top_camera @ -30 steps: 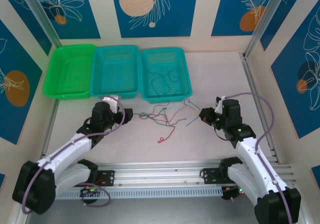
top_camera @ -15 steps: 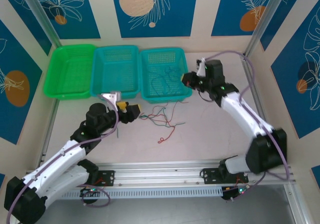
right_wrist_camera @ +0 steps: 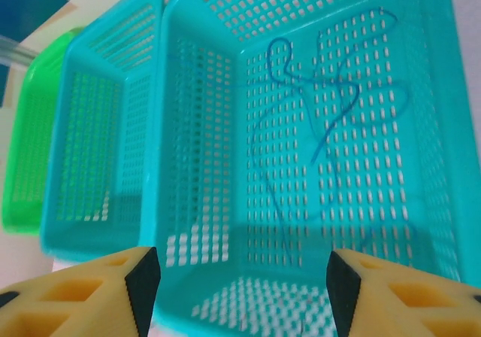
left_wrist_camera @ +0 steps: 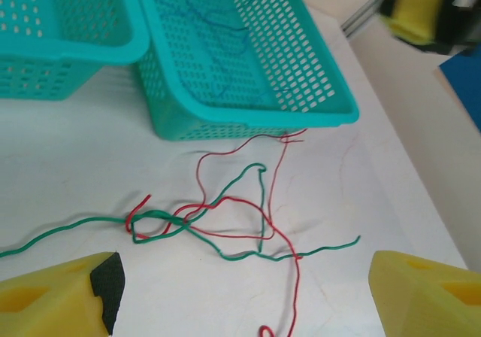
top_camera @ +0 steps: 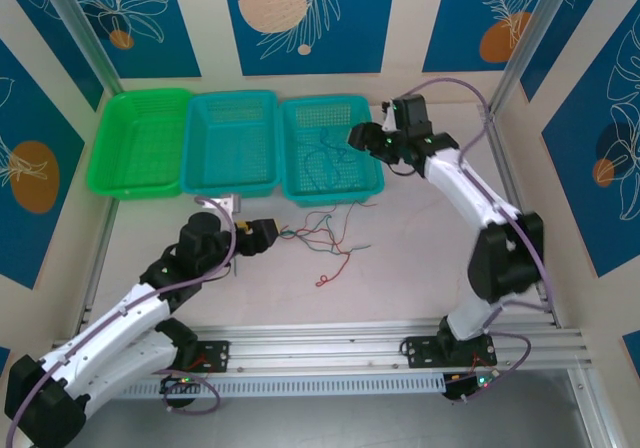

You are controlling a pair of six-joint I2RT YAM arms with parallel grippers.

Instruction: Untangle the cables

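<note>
A tangle of thin green and red cables (top_camera: 318, 234) lies on the white table in front of the right teal basket (top_camera: 372, 146). In the left wrist view the green cable (left_wrist_camera: 225, 253) and the red cable (left_wrist_camera: 279, 239) knot together at the left. My left gripper (top_camera: 262, 236) is open just left of the tangle, touching nothing, and its yellow fingers (left_wrist_camera: 64, 296) frame the cables from below. My right gripper (top_camera: 358, 138) hangs open over the right teal basket (right_wrist_camera: 188, 66) with nothing between its fingers (right_wrist_camera: 83, 296). Thin blue cables (right_wrist_camera: 323, 107) lie loose on the basket floor.
A middle teal basket (top_camera: 232, 104) and a green basket (top_camera: 143, 98) stand in a row left of the right one, along the back of the table. A metal rail (top_camera: 330, 343) runs along the near edge. Frame posts stand at both back corners.
My right arm swung from the table's right side up to the right teal basket carrying a blue cable, then opened; the cable now lies in the basket. The left gripper shifted slightly.
</note>
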